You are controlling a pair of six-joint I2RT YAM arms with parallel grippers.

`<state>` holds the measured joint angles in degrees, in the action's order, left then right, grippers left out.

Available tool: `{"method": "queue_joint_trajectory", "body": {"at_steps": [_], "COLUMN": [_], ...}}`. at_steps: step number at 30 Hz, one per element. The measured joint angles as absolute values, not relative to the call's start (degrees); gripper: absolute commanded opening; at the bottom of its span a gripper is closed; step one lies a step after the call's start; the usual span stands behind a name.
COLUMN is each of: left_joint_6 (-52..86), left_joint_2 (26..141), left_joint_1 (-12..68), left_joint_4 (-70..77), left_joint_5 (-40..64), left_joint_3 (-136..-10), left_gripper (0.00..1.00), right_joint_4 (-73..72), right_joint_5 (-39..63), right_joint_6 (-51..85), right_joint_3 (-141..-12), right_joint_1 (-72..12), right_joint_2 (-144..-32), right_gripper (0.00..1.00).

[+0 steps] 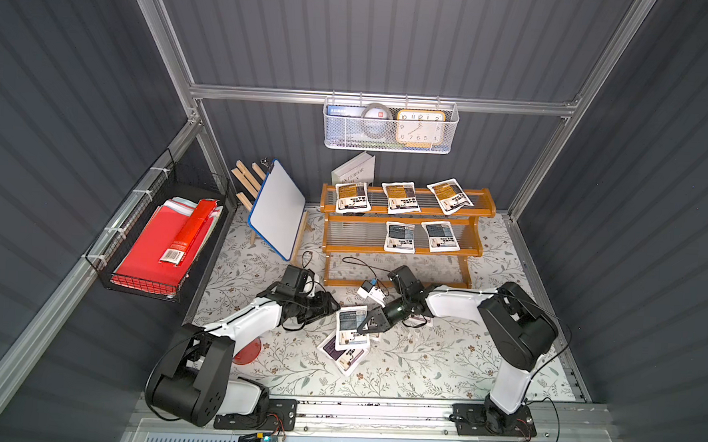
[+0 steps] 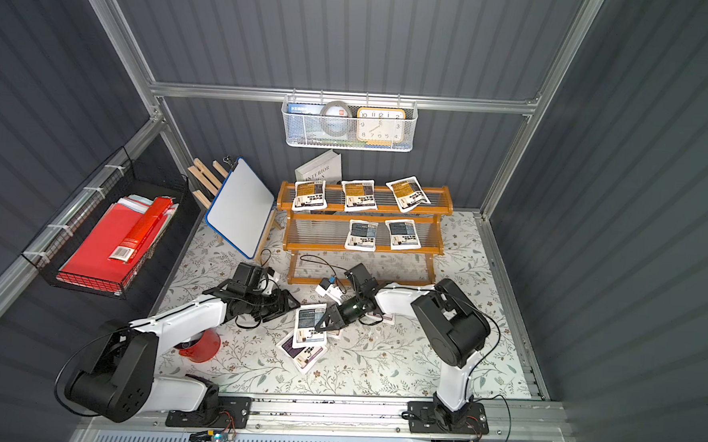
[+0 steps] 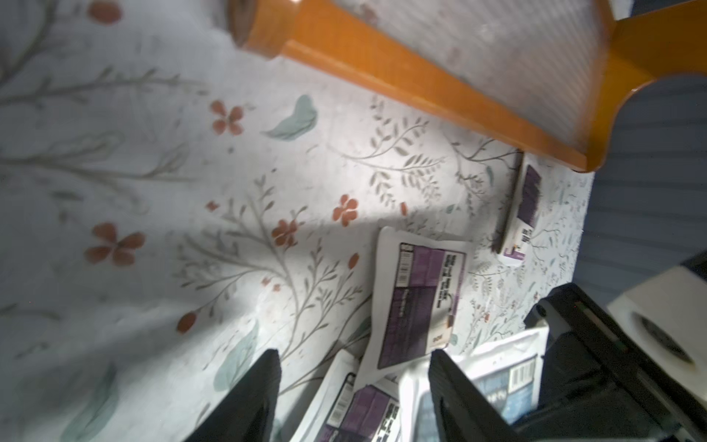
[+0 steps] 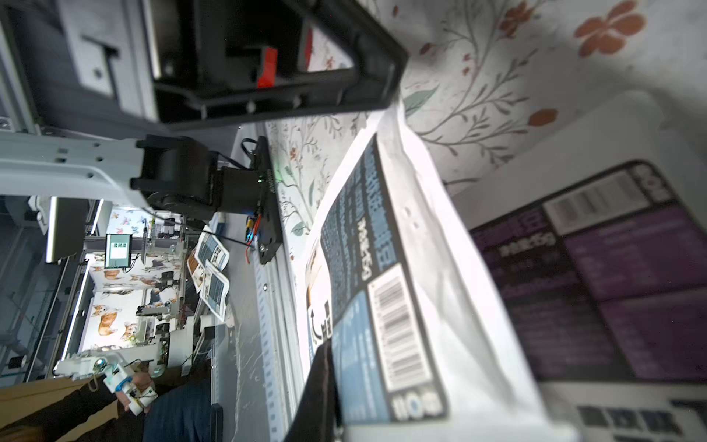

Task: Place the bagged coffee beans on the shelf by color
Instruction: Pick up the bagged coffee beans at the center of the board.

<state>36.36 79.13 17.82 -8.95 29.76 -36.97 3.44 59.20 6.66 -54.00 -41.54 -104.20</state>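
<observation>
1. The right claw is clamped on the right-hand edge of a blue-grey pouch near the centre of a top view. The pouch lies to the claw's left in the frame, with its long axis running roughly up and down the frame.
2. I judge that its place is the bare left end of the middle tier of the shelf, which is up the frame from the claw. That spot is beside the two shelved blue-grey pouches. The right arm is the nearer one, since it already has the pouch.
3. The left claw has its jaws apart with nothing between them. It sits just beside the pouch's upper left corner (close enough to be brushed on the lift).
4. Purple pouches lie under the held pouch on the desk. I cannot tell whether the held pouch is clear of them, and they may drag along with it.
5. A black cable loops in front of the empty lowest tier, between the claw and the target tier. The pouch would also have to rise over the middle front rail.
6. Three mustard-yellow pouches fill the top tier. The whiteboard, left of the shelf in the frame, stands well apart from that path.
</observation>
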Motion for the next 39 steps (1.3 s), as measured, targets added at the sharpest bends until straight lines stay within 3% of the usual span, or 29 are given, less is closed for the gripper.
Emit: {"method": "queue_joint_trajectory", "body": {"at_steps": [14,39], "left_joint_6": [34.6,32.1], "left_joint_2": [81.6,86.6], "left_joint_1": [17.0,16.8], "left_joint_4": [3.6,4.1], "left_joint_5": [49.8,43.6], "left_joint_3": [-36.4,-36.2], "left_gripper": [0.63,0.58], "right_joint_4": [11.1,12.4], "right_joint_5": [60.5,60.6], "right_joint_6": [-0.4,-1.5], "right_joint_3": [-57.7,-60.8], "right_joint_1": [-41.6,-39.5], "right_joint_2": [-106.5,-107.0], "right_gripper": [0.01,0.02]}}
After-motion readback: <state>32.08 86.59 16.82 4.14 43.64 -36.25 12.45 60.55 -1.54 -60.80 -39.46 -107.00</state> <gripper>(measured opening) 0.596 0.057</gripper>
